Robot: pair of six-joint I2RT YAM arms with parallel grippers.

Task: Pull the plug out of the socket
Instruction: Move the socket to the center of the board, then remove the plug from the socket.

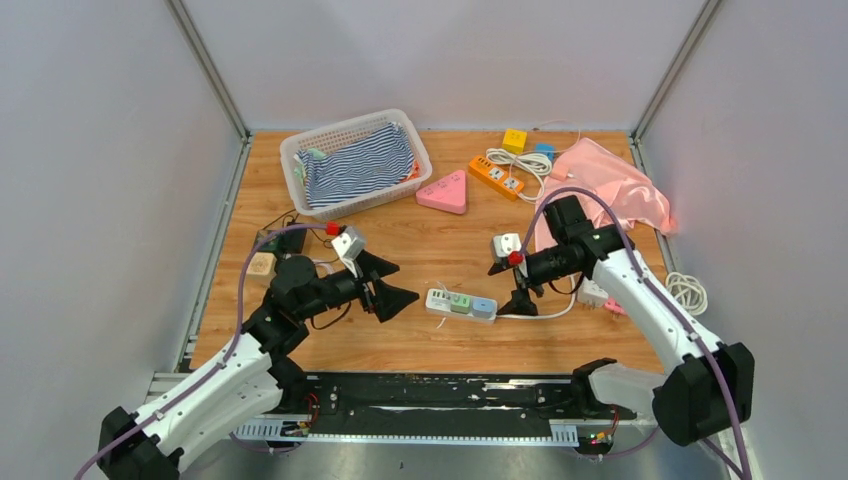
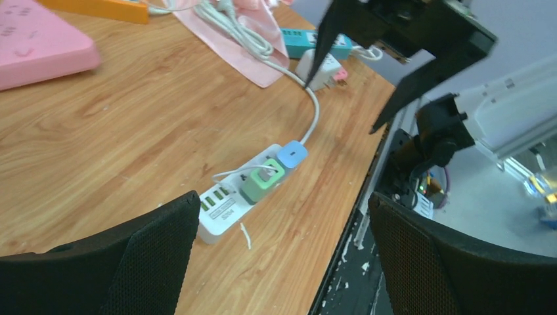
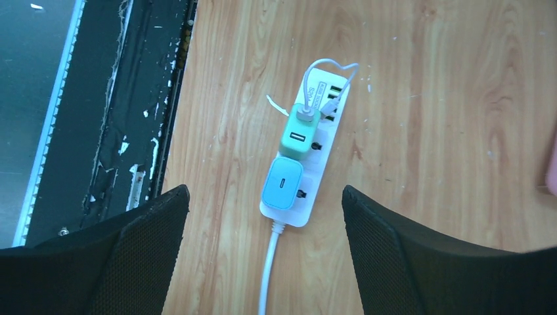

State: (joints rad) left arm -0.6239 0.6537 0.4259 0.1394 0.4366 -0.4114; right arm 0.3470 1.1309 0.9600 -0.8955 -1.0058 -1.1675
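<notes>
A white power strip (image 1: 440, 300) lies on the wooden table near the front edge, its cord running right. A green plug (image 1: 460, 300) with a thin white cable and a blue plug (image 1: 484, 306) sit in its sockets. In the right wrist view the strip (image 3: 320, 147) lies straight below with the green plug (image 3: 300, 136) and blue plug (image 3: 283, 184) on it. My right gripper (image 1: 512, 290) hovers open just right of the strip, holding nothing. My left gripper (image 1: 407, 284) stands open just left of it, also holding nothing; its view shows the strip (image 2: 220, 213) ahead.
A white basket (image 1: 335, 127) with striped cloth stands at the back left. A pink triangular strip (image 1: 445, 192), an orange strip (image 1: 497, 177) and a pink cloth (image 1: 610, 185) lie behind. A white adapter (image 1: 592, 293) and a coiled cable (image 1: 686, 291) lie at the right.
</notes>
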